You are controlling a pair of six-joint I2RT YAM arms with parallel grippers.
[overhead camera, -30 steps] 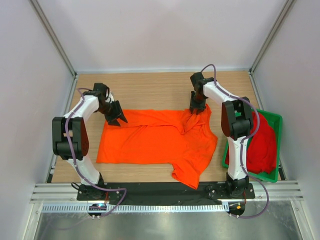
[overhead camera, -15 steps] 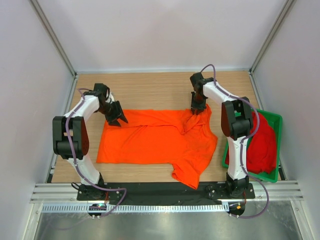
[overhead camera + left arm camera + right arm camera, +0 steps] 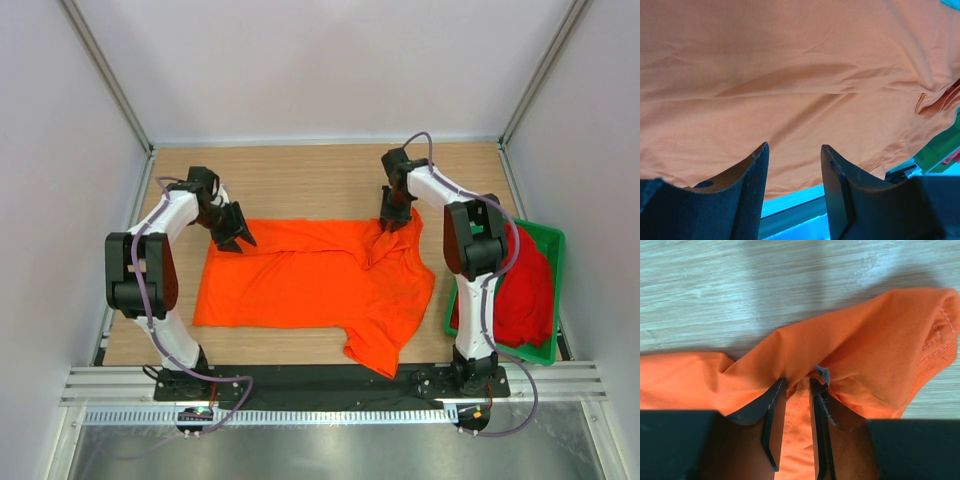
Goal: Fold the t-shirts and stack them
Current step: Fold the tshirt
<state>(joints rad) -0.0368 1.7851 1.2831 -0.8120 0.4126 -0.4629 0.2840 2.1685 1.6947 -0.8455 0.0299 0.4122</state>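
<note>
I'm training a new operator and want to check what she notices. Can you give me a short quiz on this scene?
1. What holds the red shirt?
2. Which gripper pinches a fold of the orange shirt? A left, B right, C neither.
3. True or false: the orange shirt is already folded.
Key: 1 the green tray; 2 C, neither; 3 false.

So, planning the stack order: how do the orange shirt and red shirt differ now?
The orange shirt lies spread on the table; the red shirt sits bunched in the green tray. The right fingers are still open around a fold of the orange shirt; nothing grips the red shirt. Both are plain.
</note>
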